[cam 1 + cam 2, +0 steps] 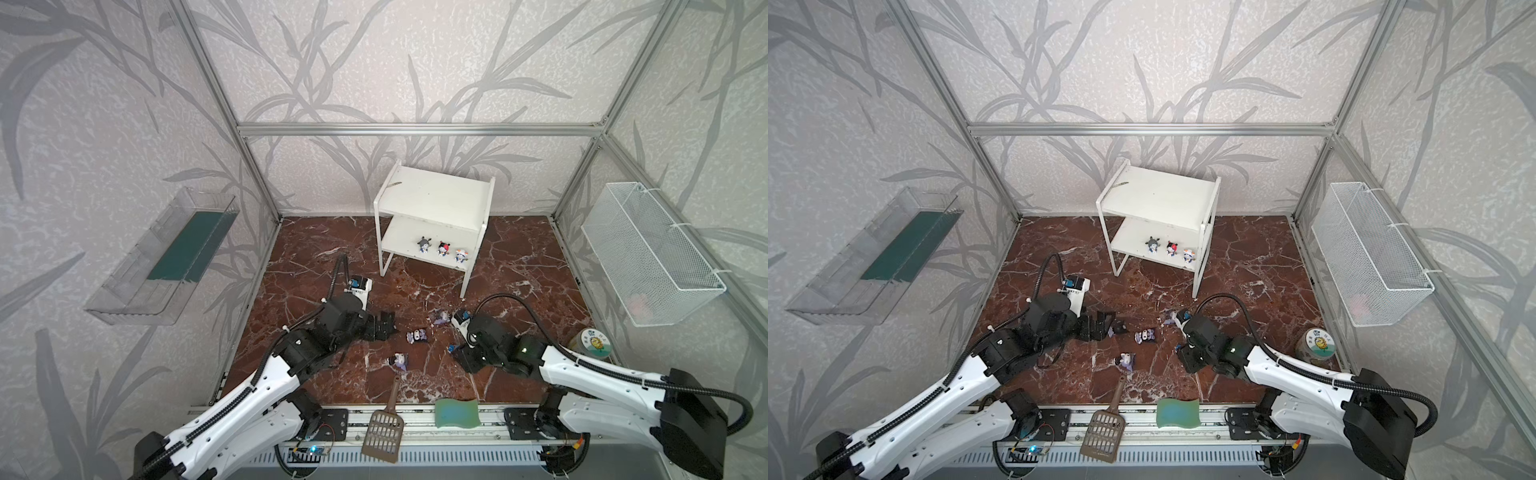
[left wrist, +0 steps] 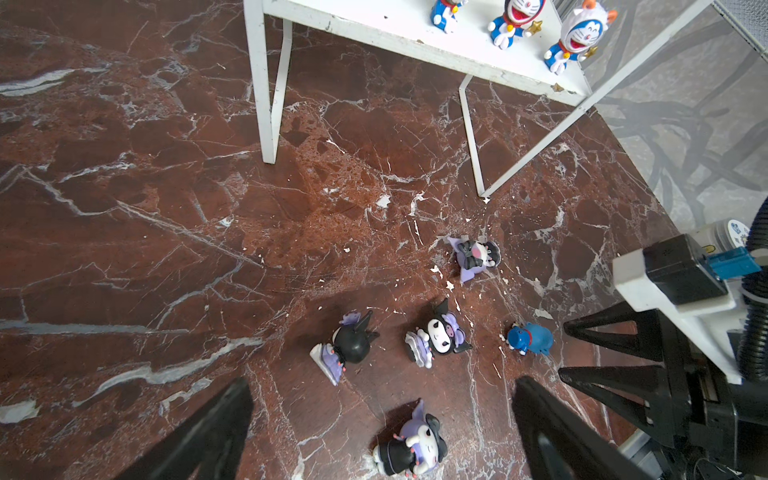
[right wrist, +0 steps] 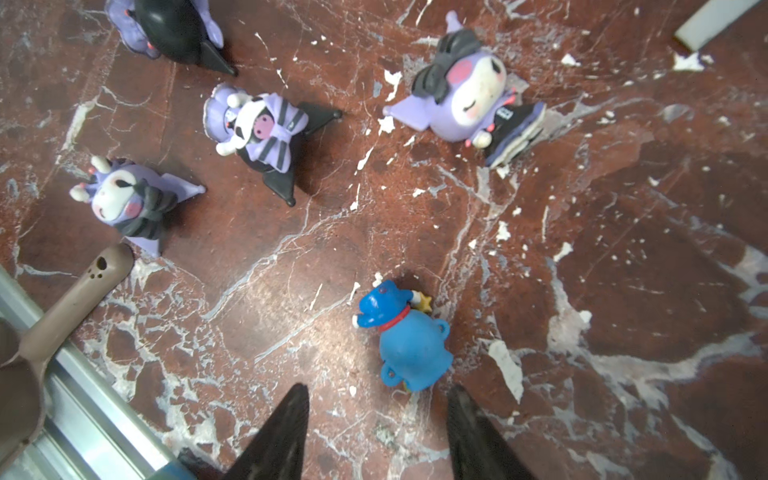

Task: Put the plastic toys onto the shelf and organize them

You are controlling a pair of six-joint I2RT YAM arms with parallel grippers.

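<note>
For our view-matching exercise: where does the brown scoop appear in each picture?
In both top views: brown scoop, bottom centre.
Left wrist: not in it.
Right wrist: mainly its handle, tip beside a purple toy.
Shared landmark: that purple toy, in every view.

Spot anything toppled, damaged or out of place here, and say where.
The blue toy lies tipped over on the marble surface; the purple toys lie toppled nearby. White flakes litter the marble near the shelf, whose lower edge looks chipped.
</note>
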